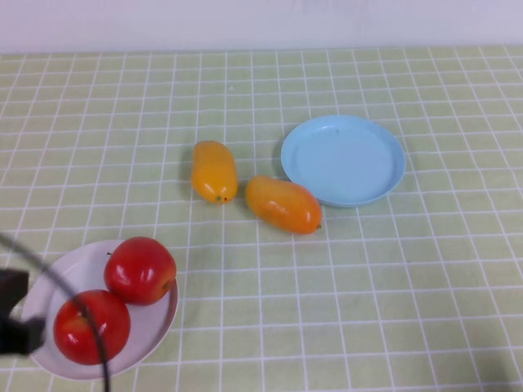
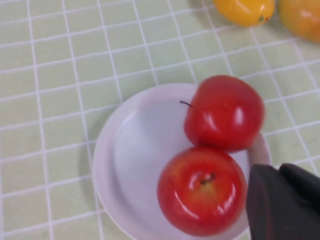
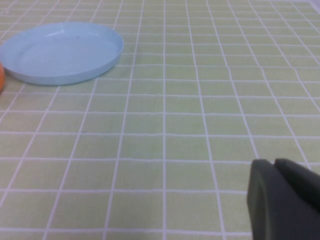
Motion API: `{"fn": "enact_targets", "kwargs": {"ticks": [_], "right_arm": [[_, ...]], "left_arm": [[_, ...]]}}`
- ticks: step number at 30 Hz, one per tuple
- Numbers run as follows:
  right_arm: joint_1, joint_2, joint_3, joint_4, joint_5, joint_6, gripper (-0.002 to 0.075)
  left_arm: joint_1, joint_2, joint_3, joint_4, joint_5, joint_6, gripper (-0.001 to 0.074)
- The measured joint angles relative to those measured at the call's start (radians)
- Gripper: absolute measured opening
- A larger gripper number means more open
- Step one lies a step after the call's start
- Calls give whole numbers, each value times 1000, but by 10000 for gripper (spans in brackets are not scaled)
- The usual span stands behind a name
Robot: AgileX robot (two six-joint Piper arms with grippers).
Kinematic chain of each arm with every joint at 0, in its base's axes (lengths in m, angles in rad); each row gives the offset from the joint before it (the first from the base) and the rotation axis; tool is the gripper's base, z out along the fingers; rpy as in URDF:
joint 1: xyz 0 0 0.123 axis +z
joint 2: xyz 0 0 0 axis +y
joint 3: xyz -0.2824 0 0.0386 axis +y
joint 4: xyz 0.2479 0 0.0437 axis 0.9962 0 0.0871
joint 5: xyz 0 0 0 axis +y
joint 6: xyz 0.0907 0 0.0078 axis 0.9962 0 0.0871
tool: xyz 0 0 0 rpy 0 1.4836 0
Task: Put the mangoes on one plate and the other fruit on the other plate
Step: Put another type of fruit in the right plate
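Note:
Two red apples (image 1: pixel 140 269) (image 1: pixel 91 327) lie side by side on the white plate (image 1: pixel 78 268) at the near left. My left gripper (image 1: pixel 16 322) hangs at that plate's left edge, shut and empty; in the left wrist view its fingers (image 2: pixel 270 200) are pressed together beside the nearer apple (image 2: pixel 201 190). Two orange-yellow mangoes (image 1: pixel 214 171) (image 1: pixel 283 204) lie on the cloth mid-table, just left of the light blue plate (image 1: pixel 343 159), which holds nothing. My right gripper (image 3: pixel 275 162) is shut over bare cloth and is outside the high view.
A green checked cloth (image 1: pixel 392 286) covers the whole table. A pale wall (image 1: pixel 261 20) runs along the far edge. A dark cable (image 1: pixel 82 314) from the left arm arcs over the white plate.

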Motion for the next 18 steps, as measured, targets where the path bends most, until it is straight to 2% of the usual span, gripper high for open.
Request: {"fn": "enact_targets", "kwargs": {"ticks": [5, 12, 14, 18], "right_arm": [[0, 0, 0, 0, 0, 0, -17], [0, 0, 0, 0, 0, 0, -17], [0, 0, 0, 0, 0, 0, -17], [0, 0, 0, 0, 0, 0, -17]], "left_arm": [[0, -161, 112, -9, -12, -27, 4], [0, -228, 131, -9, -14, -40, 4], [0, -228, 131, -10, -65, -20, 4], [0, -245, 175, 30, -289, 30, 4]]}}
